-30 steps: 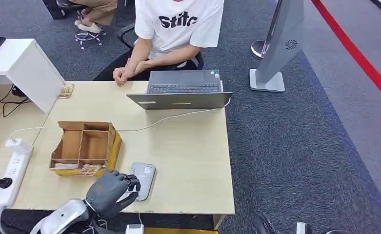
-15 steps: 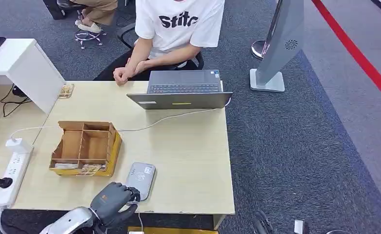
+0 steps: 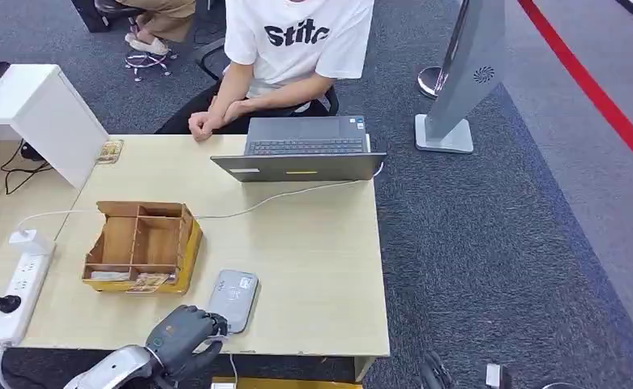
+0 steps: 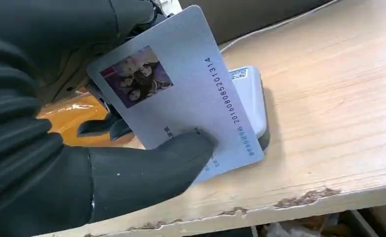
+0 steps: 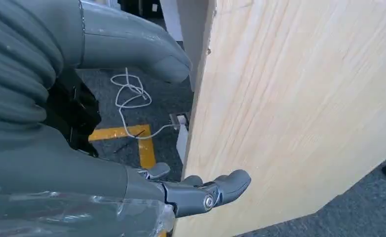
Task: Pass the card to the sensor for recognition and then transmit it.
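My left hand (image 3: 181,334) at near edge of wooden table (image 3: 313,267), thumb and fingers pinching ID card (image 4: 181,106) (photo and printed number face up). Card tilted over grey card reader (image 3: 233,291), partly covering it. My right hand (image 5: 146,123) by table's near edge, toward its right end, fingers spread, holding nothing. Table edge chipped near reader. Wooden divider box (image 3: 141,244) just beside reader; open laptop (image 3: 303,147) at far edge, seated person (image 3: 288,49) behind it. White power strip (image 3: 17,292) at left. Dark grey carpet (image 3: 491,243) around.
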`<action>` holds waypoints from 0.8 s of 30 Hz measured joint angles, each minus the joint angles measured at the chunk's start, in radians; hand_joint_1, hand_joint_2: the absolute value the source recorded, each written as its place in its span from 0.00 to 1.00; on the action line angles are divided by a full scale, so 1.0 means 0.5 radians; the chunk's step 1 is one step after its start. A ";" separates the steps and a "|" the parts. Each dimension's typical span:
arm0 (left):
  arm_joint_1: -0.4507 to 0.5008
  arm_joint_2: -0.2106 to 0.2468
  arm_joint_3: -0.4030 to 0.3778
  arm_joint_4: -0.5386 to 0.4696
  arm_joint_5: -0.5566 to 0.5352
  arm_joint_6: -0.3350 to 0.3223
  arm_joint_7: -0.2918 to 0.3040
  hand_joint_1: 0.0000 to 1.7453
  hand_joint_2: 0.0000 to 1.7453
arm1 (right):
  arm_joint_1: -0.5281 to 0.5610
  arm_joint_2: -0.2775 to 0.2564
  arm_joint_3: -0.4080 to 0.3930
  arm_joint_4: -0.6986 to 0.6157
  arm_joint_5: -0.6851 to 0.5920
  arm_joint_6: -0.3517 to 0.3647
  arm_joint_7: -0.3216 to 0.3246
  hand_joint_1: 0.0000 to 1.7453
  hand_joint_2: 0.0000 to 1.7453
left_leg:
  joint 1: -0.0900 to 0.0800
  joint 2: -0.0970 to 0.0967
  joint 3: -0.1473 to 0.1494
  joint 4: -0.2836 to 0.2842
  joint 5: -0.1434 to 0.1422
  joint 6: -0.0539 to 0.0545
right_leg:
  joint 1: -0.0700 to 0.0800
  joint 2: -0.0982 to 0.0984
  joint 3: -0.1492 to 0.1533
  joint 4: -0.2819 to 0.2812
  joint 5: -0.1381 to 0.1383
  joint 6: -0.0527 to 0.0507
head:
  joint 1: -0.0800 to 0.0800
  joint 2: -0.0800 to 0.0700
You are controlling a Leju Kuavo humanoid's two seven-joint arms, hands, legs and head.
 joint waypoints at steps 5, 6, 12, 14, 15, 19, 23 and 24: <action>-0.021 -0.100 0.077 -0.047 -0.022 0.272 -0.074 1.00 1.00 | 0.003 -0.027 -0.001 0.057 -0.009 0.092 -0.118 0.00 1.00 | -0.001 0.000 0.000 0.001 0.000 0.000 | 0.000 0.000 0.000 -0.001 0.000 0.000 | 0.002 0.000; -0.060 -0.122 0.088 -0.074 -0.032 0.286 -0.061 1.00 1.00 | 0.007 -0.031 -0.001 0.063 -0.017 0.092 -0.127 0.00 1.00 | -0.001 -0.002 0.000 0.001 0.001 0.001 | 0.000 -0.002 -0.001 -0.001 0.001 0.001 | 0.002 0.000; -0.533 -0.185 0.247 -0.151 -0.036 0.123 0.044 1.00 1.00 | 0.001 -0.047 0.005 0.083 -0.049 0.089 -0.111 0.00 1.00 | 0.000 -0.009 -0.004 0.002 0.007 0.001 | 0.000 -0.010 0.000 0.000 0.006 -0.001 | 0.002 -0.001; -0.621 -0.208 0.286 -0.152 -0.042 0.106 0.061 1.00 1.00 | 0.000 -0.053 0.010 0.089 -0.054 0.089 -0.102 0.00 1.00 | 0.000 -0.009 -0.003 0.002 0.009 -0.001 | 0.000 -0.008 0.000 0.000 0.006 -0.001 | 0.002 -0.001; -0.656 -0.215 0.302 -0.152 -0.048 0.103 0.066 1.00 1.00 | 0.000 -0.054 0.013 0.092 -0.057 0.089 -0.102 0.00 1.00 | 0.000 -0.009 -0.003 0.002 0.009 -0.001 | 0.000 -0.008 0.000 0.000 0.006 -0.001 | 0.002 0.000; -0.739 -0.239 0.364 -0.152 -0.062 0.097 0.071 1.00 1.00 | -0.001 -0.061 0.034 0.099 -0.059 0.088 -0.101 0.00 1.00 | 0.000 -0.009 -0.003 0.001 0.009 -0.002 | 0.000 -0.007 -0.001 0.000 0.006 -0.001 | 0.000 0.000; -0.767 -0.255 0.381 -0.152 -0.069 0.100 0.071 1.00 1.00 | -0.002 -0.066 0.039 0.105 -0.060 0.088 -0.101 0.00 1.00 | 0.000 -0.009 -0.004 0.001 0.009 -0.002 | 0.000 -0.007 -0.002 0.000 0.005 -0.001 | 0.000 0.000; -0.774 -0.256 0.382 -0.152 -0.069 0.100 0.071 1.00 1.00 | -0.002 -0.066 0.040 0.106 -0.060 0.088 -0.101 0.00 1.00 | 0.000 -0.009 -0.004 0.001 0.009 -0.002 | 0.000 -0.007 -0.002 0.000 0.005 -0.001 | 0.000 0.000</action>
